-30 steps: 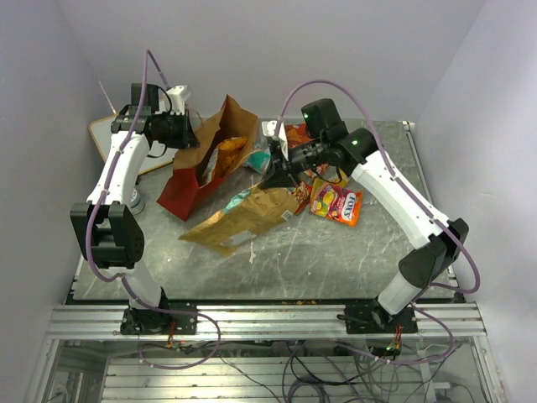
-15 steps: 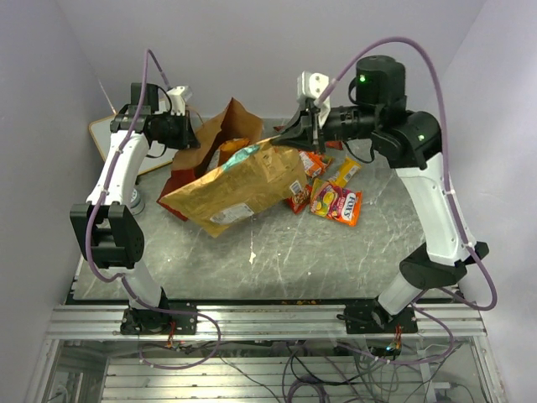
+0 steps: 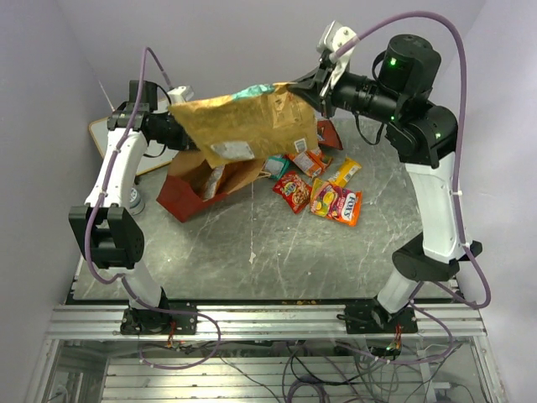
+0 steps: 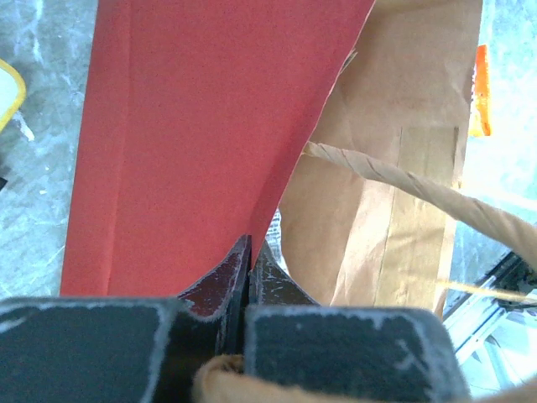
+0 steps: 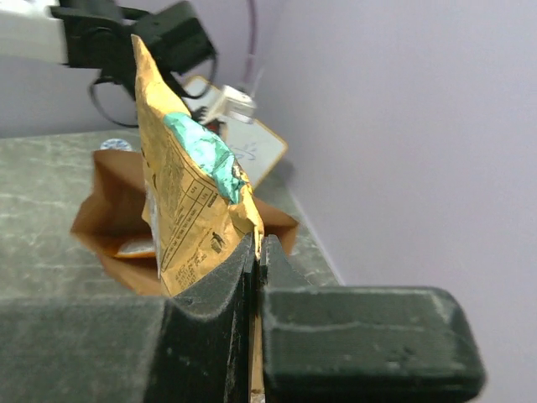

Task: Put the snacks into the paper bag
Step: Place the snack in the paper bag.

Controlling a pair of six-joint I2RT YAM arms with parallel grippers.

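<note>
The paper bag (image 3: 180, 199), red outside and brown inside, lies tilted on the table with its mouth open toward the right. My left gripper (image 3: 178, 134) is shut on its red rim (image 4: 201, 151). My right gripper (image 3: 312, 88) is shut on the edge of a large tan-gold snack bag (image 3: 243, 122) and holds it high over the paper bag's mouth. The snack bag also shows in the right wrist view (image 5: 189, 201), hanging over the brown inside of the paper bag (image 5: 109, 218). Small red, orange and yellow packets (image 3: 323, 189) lie on the table to the right. One packet (image 3: 214, 180) lies inside the paper bag.
A white writing board (image 3: 105, 134) lies at the back left under the left arm. A small round tin (image 3: 136, 201) sits by the left arm's column. A white scrap (image 3: 252, 254) lies mid-table. Walls close in at the back and both sides.
My right gripper has lifted the tan-gold snack bag off the table and carried it up, over the paper bag's mouth. The left gripper has kept its hold on the rim.
</note>
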